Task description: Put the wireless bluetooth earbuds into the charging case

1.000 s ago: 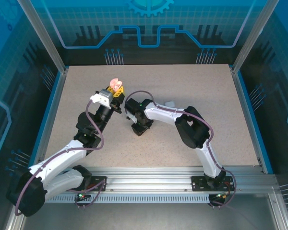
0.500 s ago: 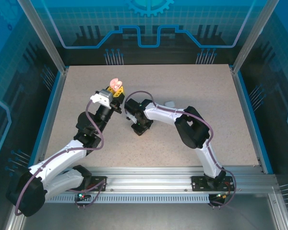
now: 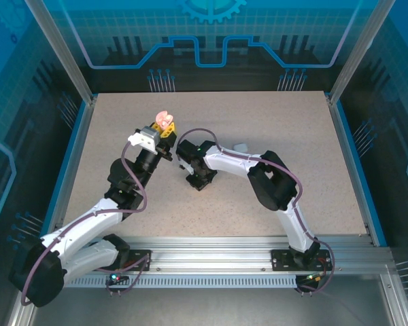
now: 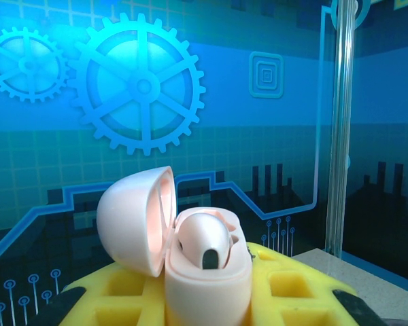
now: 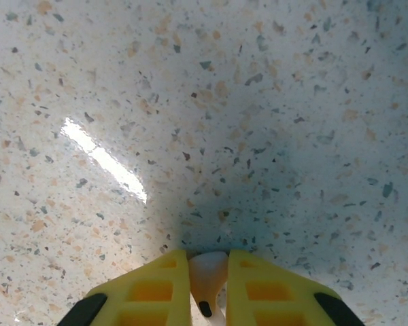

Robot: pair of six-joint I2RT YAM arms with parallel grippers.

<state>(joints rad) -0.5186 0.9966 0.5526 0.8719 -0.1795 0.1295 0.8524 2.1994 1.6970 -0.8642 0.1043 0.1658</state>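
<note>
My left gripper (image 4: 207, 299) is shut on a pink round charging case (image 4: 211, 288), held upright above the table with its lid (image 4: 132, 221) swung open to the left. A pinkish earbud (image 4: 202, 239) sits in the case's well. From above, the case (image 3: 164, 121) shows at the tip of the left gripper (image 3: 163, 130). My right gripper (image 3: 199, 182) points straight down at the table's middle. Its yellow fingers (image 5: 156, 288) press both sides of a pale earbud (image 5: 207, 272), whose tip touches or nearly touches the table. Right gripper (image 5: 209, 275) is shut on it.
A white rounded case (image 3: 241, 147) lies on the speckled table (image 3: 292, 129) just behind the right arm's forearm, partly hidden by it. Blue side rails (image 3: 350, 156) and patterned walls bound the table.
The right gripper has stayed over the table's middle. The left arm and the pink case have not moved.
</note>
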